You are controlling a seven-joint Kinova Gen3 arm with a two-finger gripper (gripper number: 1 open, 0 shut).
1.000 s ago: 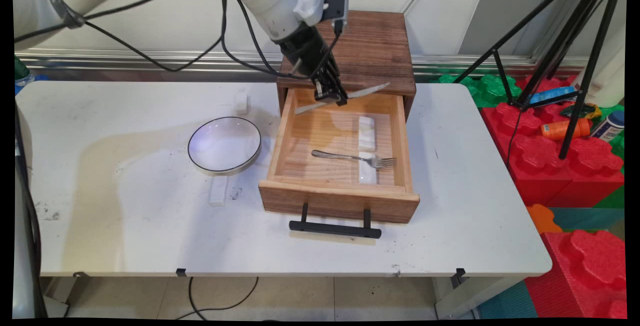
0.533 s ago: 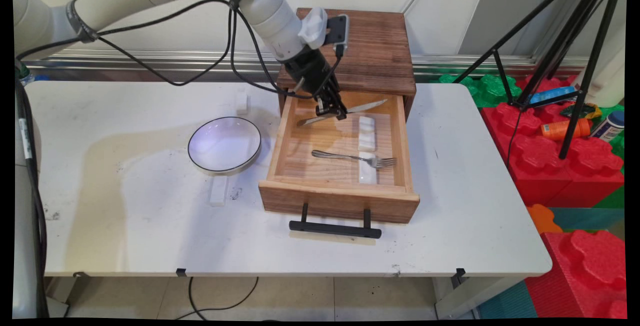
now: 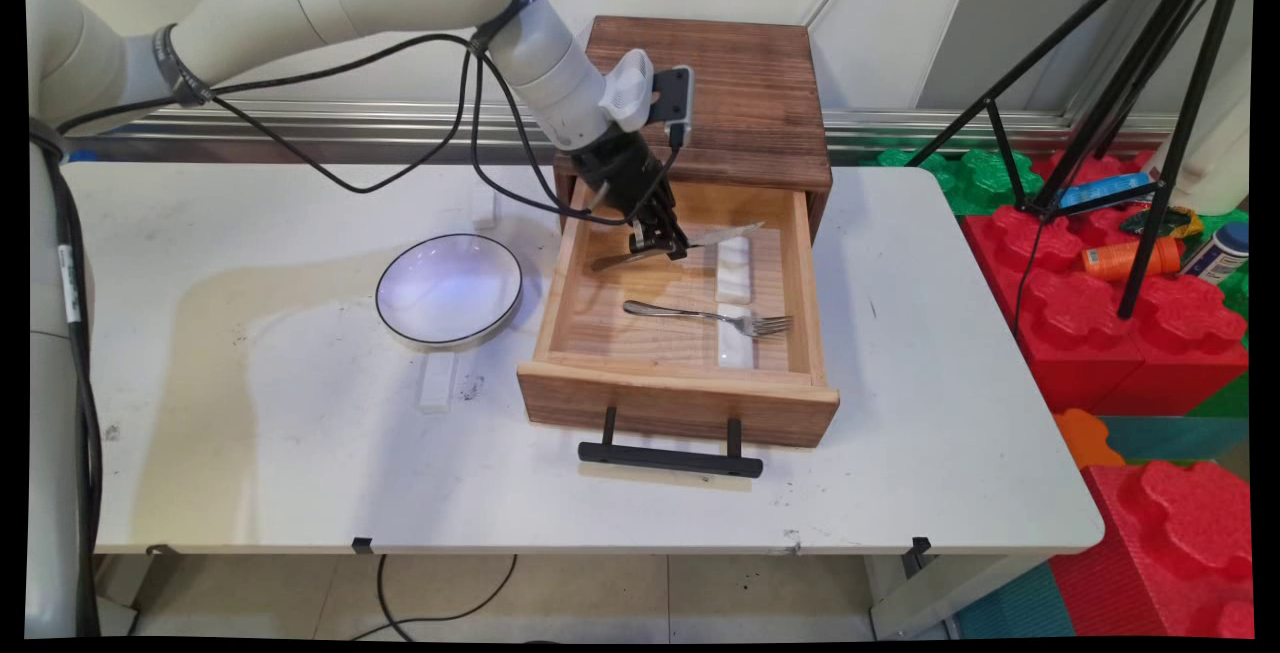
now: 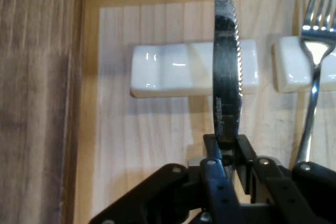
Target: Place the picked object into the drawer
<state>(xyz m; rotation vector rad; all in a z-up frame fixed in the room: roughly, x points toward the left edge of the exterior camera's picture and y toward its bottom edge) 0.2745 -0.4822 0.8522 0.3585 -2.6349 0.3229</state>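
- White worktop (image 3: 250, 453) is carrying, at its left, a round black-rimmed plate (image 3: 449, 290) with a small white block (image 3: 434, 385) lying just in front of it; both are sitting well apart from the gripper.
- Wooden drawer (image 3: 676, 403) is standing pulled out from a dark wooden box (image 3: 745, 93), its black handle (image 3: 670, 457) pointing toward the near edge of the worktop.
- Black gripper (image 3: 660, 245) is hanging inside the drawer's far left part, jaws pinching a steel knife (image 3: 720, 235) near the middle of its length.
- In the main view, the knife is lying nearly level, its long axis running left to right across the drawer, handle end sticking out to the left of the jaws and blade to the right.
- In the hand view, the serrated blade (image 4: 227, 77) is running straight away from the jaws and crossing over a white rest (image 4: 178, 69); whether it is touching the rest or hovering just above it, I cannot tell.
- That far rest (image 3: 734, 268) is sitting just right of the jaws, its length running front to back, so the knife is lying square across it.
- Nearer the drawer front, a fork (image 3: 700, 314) is lying left to right with its neck on a second rest (image 3: 734, 345), roughly parallel to the knife.
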